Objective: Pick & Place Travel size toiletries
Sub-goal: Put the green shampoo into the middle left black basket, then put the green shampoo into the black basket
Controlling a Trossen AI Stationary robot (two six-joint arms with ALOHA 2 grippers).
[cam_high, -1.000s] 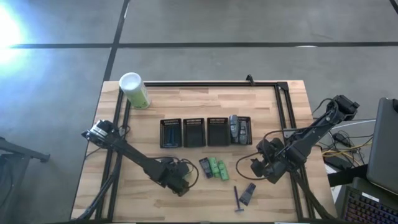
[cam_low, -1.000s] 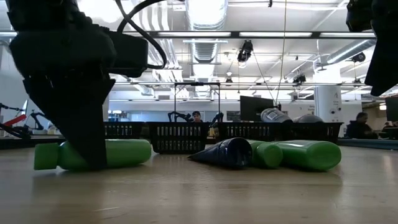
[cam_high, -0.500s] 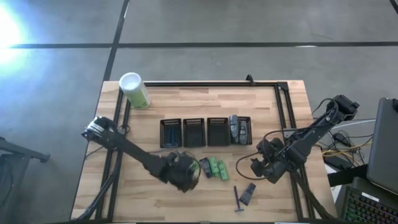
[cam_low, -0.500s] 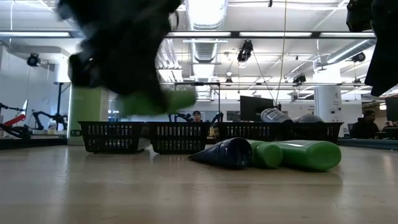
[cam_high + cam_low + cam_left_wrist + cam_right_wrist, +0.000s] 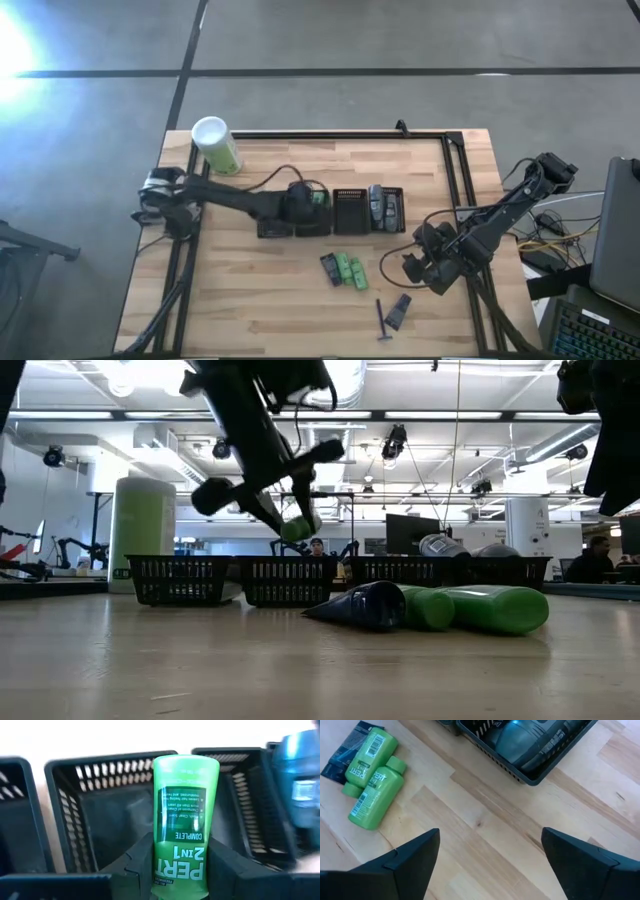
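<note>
Green stands out first: a small green bottle (image 5: 182,820) is clamped between the fingers (image 5: 140,862) of the left gripper (image 5: 305,200), its printed label facing the wrist camera. From above, that gripper hangs over the row of black mesh trays (image 5: 330,212) near the middle of the wooden counter (image 5: 250,310), above the second tray from the row's 9 o'clock end. In the low view the bottle (image 5: 297,528) is clear of the counter, above the tray rims.

At the 3 o'clock end of the row, one tray holds grey tubes (image 5: 381,206). Toward 6 o'clock from the trays, two more green bottles (image 5: 349,270) lie side by side on the counter, touching each other, with a dark flat packet (image 5: 329,268) just beside them on their 9 o'clock side. Further toward 5 o'clock lie a thin dark razor (image 5: 381,320) and another dark packet (image 5: 399,311), close together.

The right gripper (image 5: 415,268) waits at about 4 o'clock of the counter, its fingers (image 5: 410,857) spread wide apart with nothing between them, above bare wood.

A tall green canister with a white cap (image 5: 216,145) stands at the counter's 10 o'clock corner.
</note>
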